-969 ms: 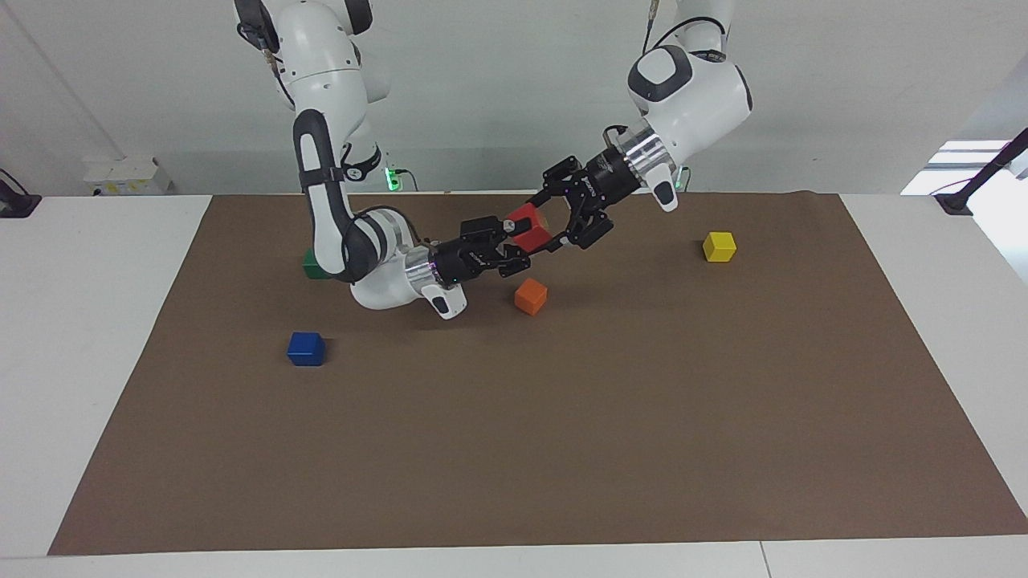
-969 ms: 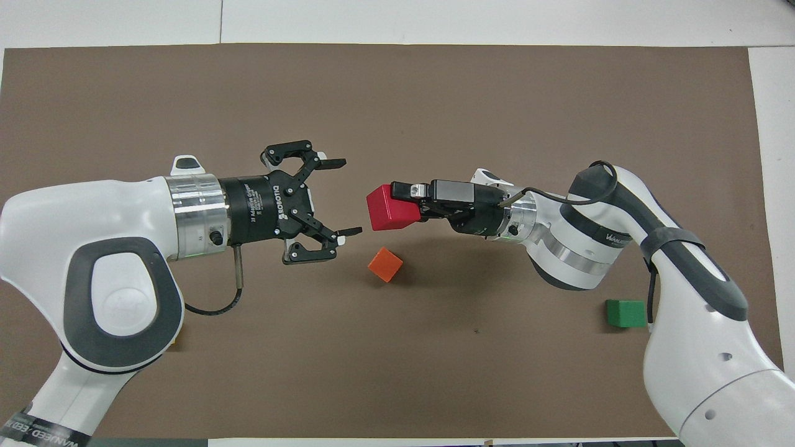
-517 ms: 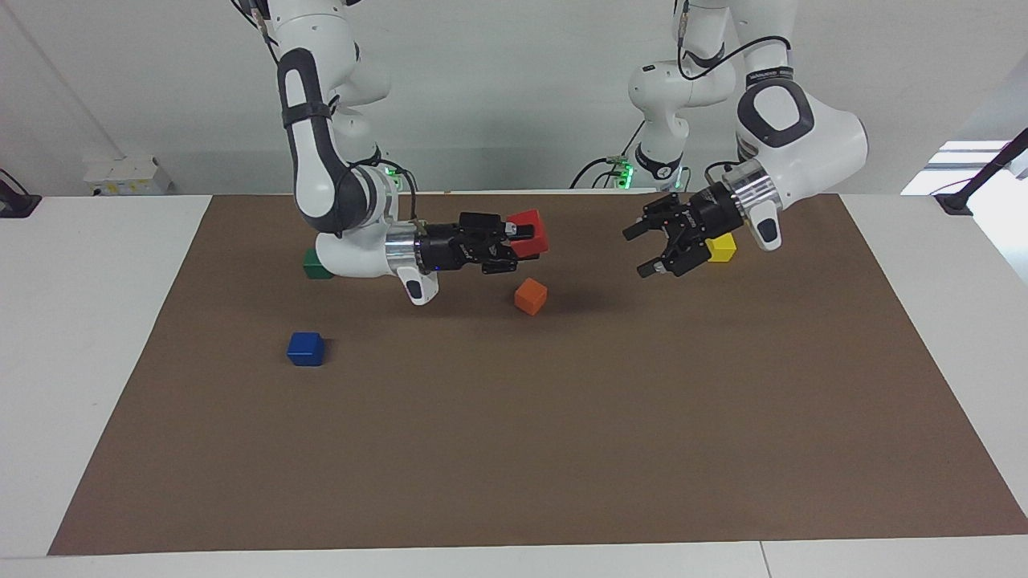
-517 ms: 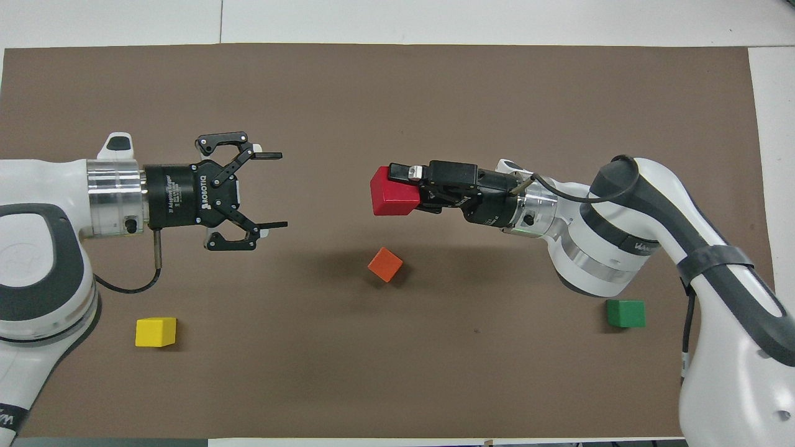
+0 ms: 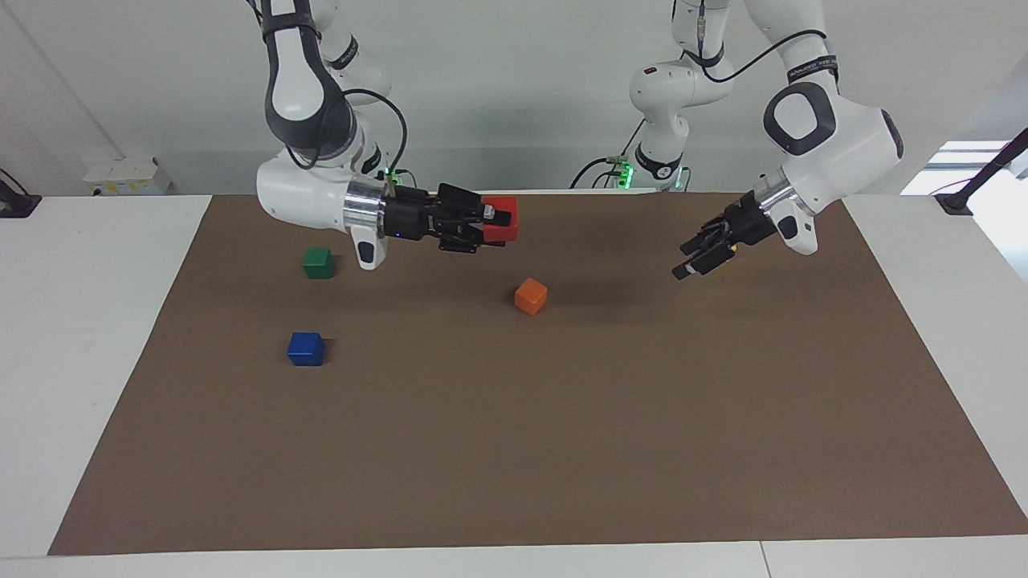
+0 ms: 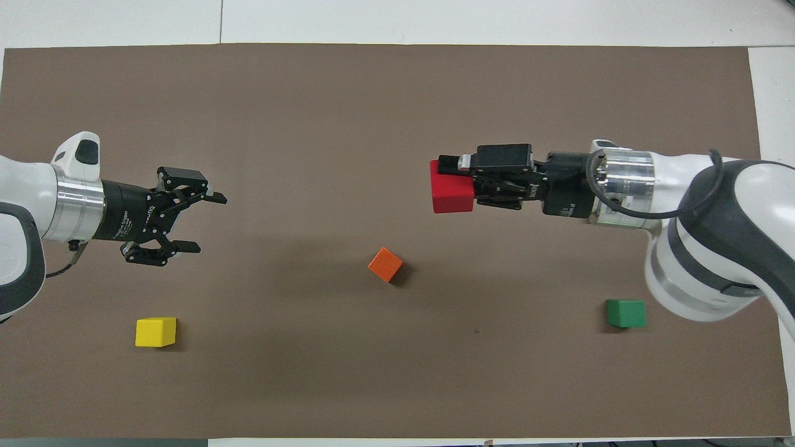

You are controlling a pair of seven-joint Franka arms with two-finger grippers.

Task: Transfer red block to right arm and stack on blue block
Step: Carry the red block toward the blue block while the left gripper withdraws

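Note:
My right gripper (image 5: pixel 499 227) (image 6: pixel 456 185) is shut on the red block (image 5: pixel 504 222) (image 6: pixel 451 195), holding it in the air with its fingers lying level over the brown mat. The blue block (image 5: pixel 306 349) rests on the mat toward the right arm's end, farther from the robots than the green cube. In the overhead view the right arm's wrist hides the blue block. My left gripper (image 5: pixel 687 261) (image 6: pixel 208 223) hangs open and empty over the left arm's end of the mat, well apart from the red block.
An orange cube (image 5: pixel 531 296) (image 6: pixel 385 264) sits mid-mat. A green cube (image 5: pixel 318 262) (image 6: pixel 625 313) lies near the right arm's base. A yellow cube (image 6: pixel 155 331) lies near the left arm's base. In the facing view the left gripper mostly covers it. The brown mat (image 5: pixel 562 441) covers most of the white table.
The left gripper has pulled back, open, toward its own end of the table. The right arm has risen and carried the red block toward its own end.

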